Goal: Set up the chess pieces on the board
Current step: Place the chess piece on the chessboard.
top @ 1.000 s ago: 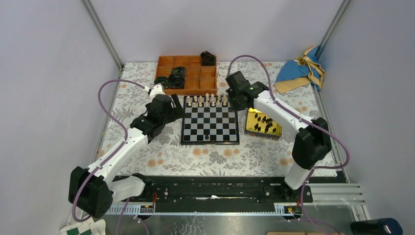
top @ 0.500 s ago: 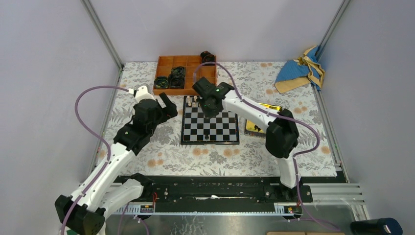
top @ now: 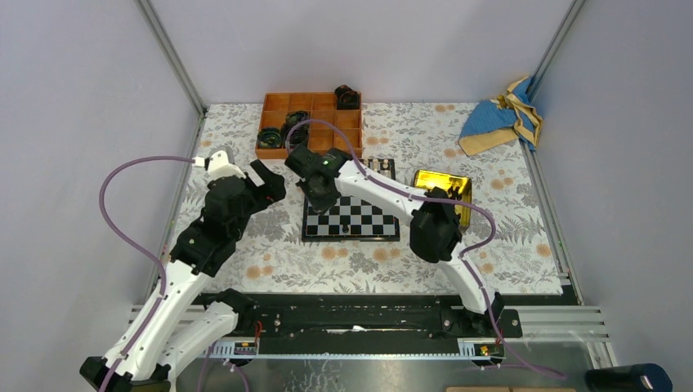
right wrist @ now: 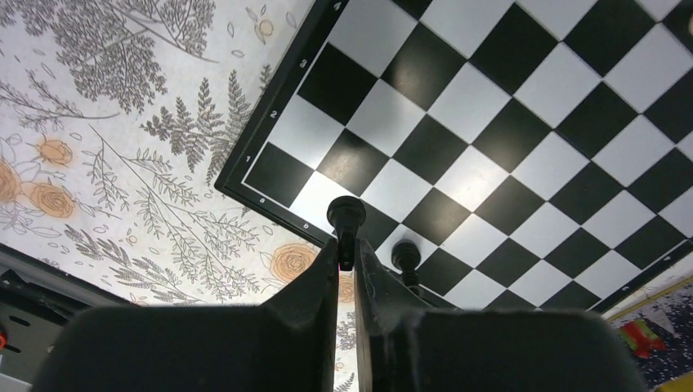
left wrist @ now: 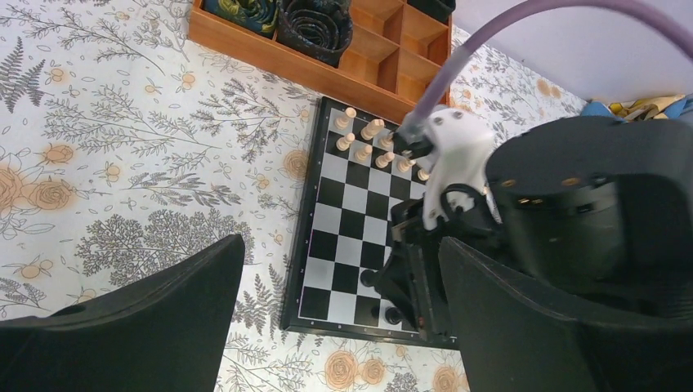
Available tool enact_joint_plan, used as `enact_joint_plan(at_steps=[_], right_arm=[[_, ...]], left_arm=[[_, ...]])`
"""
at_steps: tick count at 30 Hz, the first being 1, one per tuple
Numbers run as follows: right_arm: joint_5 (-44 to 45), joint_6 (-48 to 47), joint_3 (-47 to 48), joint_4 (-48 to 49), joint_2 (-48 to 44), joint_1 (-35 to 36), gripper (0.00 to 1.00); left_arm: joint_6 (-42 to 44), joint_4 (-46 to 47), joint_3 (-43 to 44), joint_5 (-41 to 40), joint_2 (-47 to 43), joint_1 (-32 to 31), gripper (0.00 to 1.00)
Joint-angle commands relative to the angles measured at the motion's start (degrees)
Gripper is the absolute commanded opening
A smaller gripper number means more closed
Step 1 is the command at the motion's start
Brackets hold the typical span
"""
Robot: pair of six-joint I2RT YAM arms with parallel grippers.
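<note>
The right end effector (right wrist: 346, 255) pinches a tiny black chessman (right wrist: 346, 214), hidden from above, by the black-and-silver board's (right wrist: 523, 122) edge; the left end effector (left wrist: 342, 249) gapes over floral desk (left wrist: 122, 163).

Left arm (top: 176, 282) and right arm (top: 376, 192) — white links, bulky black joint housings — each trailing a looped purple cable (top: 122, 175) (green light (top: 324, 162) on the right wrist); right claw (right wrist: 346, 249) matte black.

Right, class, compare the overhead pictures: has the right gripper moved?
Yes. The right gripper, jaws shut on a black chess piece, has swung left across the board, from its far right corner to its left side.
</note>
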Motion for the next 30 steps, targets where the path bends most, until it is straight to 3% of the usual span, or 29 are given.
enact_joint_plan(at_steps=[1, 30], right_arm=[[-0.9, 0.7, 3.1, -3.7, 2.0, 1.9, 0.0], [-2.1, 0.9, -1.5, -2.8, 5.5, 3.3, 0.02]], left_arm=[[0.5, -1.7, 1.5, -1.2, -1.5, -0.3, 0.96], [-0.2, -1.9, 0.8, 0.1, -1.3, -0.3, 0.97]])
